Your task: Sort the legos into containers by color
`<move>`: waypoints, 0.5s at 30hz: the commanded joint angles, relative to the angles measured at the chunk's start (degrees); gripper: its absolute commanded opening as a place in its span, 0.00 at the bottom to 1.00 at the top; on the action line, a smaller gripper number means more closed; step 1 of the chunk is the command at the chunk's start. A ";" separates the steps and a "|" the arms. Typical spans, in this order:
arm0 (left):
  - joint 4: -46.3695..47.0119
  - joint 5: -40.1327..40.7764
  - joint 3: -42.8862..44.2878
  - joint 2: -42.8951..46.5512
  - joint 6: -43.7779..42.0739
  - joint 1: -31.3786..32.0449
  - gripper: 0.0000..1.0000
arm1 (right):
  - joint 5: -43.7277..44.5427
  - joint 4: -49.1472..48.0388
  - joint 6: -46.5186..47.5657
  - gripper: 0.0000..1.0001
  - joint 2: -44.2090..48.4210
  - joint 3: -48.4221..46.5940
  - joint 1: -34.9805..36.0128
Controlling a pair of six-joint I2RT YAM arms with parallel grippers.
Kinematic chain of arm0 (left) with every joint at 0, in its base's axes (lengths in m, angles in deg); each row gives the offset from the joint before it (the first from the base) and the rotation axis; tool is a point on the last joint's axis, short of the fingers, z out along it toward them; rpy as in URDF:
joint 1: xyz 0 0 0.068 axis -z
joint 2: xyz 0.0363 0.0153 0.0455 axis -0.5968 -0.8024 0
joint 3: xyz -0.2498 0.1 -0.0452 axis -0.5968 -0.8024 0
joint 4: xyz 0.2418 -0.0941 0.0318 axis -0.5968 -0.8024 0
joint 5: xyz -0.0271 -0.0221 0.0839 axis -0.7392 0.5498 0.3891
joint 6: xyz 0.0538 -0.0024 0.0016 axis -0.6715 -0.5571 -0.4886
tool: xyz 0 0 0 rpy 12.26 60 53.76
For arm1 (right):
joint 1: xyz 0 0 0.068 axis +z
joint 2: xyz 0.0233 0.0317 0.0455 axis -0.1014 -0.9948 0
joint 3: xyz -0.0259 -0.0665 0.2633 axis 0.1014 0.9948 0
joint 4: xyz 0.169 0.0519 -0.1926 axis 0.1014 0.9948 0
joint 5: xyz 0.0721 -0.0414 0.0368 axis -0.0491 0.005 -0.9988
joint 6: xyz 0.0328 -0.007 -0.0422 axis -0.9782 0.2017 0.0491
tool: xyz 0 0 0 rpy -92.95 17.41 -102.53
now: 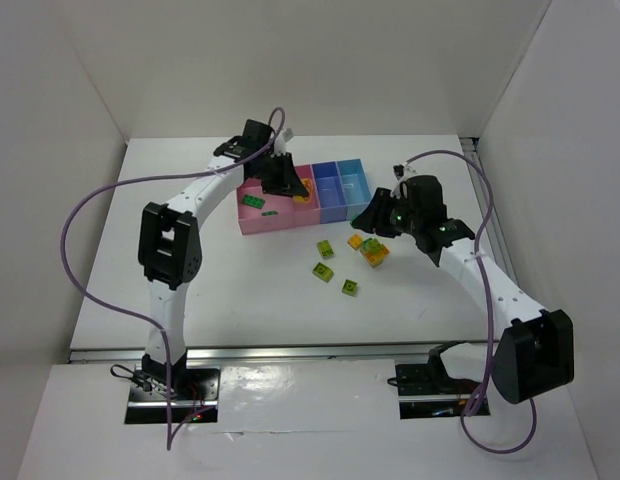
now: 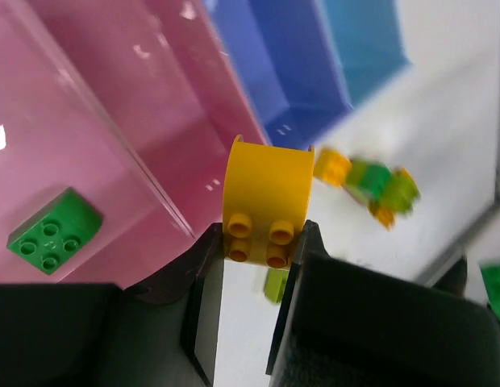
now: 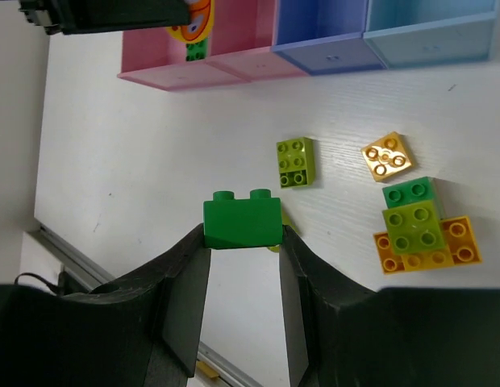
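Observation:
My left gripper (image 2: 258, 242) is shut on an orange-yellow lego (image 2: 266, 197) and holds it over the inner pink bins (image 1: 290, 190) of the container row. A dark green lego (image 2: 52, 234) lies in the outer pink bin (image 2: 97, 121). My right gripper (image 3: 243, 238) is shut on a dark green lego (image 3: 242, 222) above the table, near the loose pile (image 1: 375, 215). On the table lie a lime lego (image 3: 296, 161), a small orange lego (image 3: 387, 155) and a green, lime and orange stack (image 3: 419, 230).
The purple-blue bin (image 1: 330, 190) and the light blue bin (image 1: 356, 180) stand right of the pink ones. More lime legos (image 1: 323, 259) lie in front of the bins. White walls close in the table on three sides.

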 commanded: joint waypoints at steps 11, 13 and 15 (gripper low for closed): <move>-3.70 16.13 15.22 -7.18 4.75 2.66 0.77 | 2.09 3.79 2.70 0.03 -0.14 -3.92 -0.36; -4.58 17.44 15.22 -5.60 3.52 2.66 0.77 | 2.08 2.73 3.84 0.03 -1.98 -5.76 1.03; -5.73 21.02 13.47 -1.74 2.99 2.66 0.77 | 2.87 2.20 4.37 0.05 -5.93 -9.52 2.35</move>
